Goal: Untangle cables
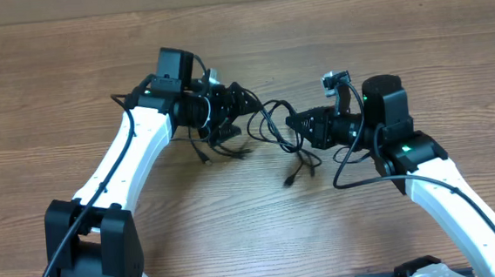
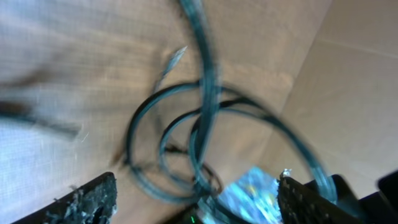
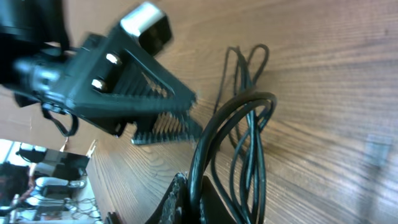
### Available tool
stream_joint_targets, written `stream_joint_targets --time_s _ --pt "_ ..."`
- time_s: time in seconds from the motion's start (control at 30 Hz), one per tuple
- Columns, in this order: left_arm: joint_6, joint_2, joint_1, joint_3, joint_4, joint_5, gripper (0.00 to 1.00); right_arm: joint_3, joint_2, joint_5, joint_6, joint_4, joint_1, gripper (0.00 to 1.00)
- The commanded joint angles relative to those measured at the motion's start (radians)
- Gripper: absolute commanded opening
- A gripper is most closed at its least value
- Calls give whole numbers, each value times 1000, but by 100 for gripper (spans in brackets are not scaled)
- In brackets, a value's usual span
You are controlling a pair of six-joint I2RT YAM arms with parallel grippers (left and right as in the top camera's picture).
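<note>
Above the table (image 1: 51, 74), right gripper (image 1: 293, 121) clamps the cables (image 1: 270, 130); left gripper (image 1: 247, 105) gapes near them.

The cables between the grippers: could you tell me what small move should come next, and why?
Probably close the left gripper on the cables looping between its open fingers. The right gripper is shut on another part of them, so a second grip would let the two pull them apart.

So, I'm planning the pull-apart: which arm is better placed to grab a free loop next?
Left, likely. The left gripper is open with loops of the cables between its jaws; the right gripper is shut on the cables, anchoring them.
</note>
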Motion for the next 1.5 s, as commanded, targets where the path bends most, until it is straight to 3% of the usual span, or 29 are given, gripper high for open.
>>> stream_joint_targets --time_s 0.0,0.17,0.27,0.47,0.73,0.93,1.1,1.17,1.33,1.47 --pt "23 9 -21 8 -47 85 88 1 -34 9 -40 7 1 4" --pt "-37 10 -77 8 -82 58 93 1 -36 29 -39 6 13 4" --pt "-121 10 -116 8 -82 -41 91 1 -36 39 -32 8 29 4" --pt "-222 10 -175 8 -61 -232 76 1 -36 38 45 8 33 4" --pt "-290 10 -225 8 3 -316 66 1 -36 4 64 8 33 4" --pt "-304 10 -243 7 4 -340 49 1 -36 0 76 7 33 4" --pt "-307 10 -251 4 12 -346 42 1 -36 0 107 7 33 4" --pt "-307 10 -251 -3 22 -346 36 1 -36 0 118 7 33 4" --pt "-305 10 -250 -16 26 -348 4 1 -36 0 119 3 33 4" --pt "-293 10 -245 -16 27 -376 4 1 -36 29 119 -32 33 4"
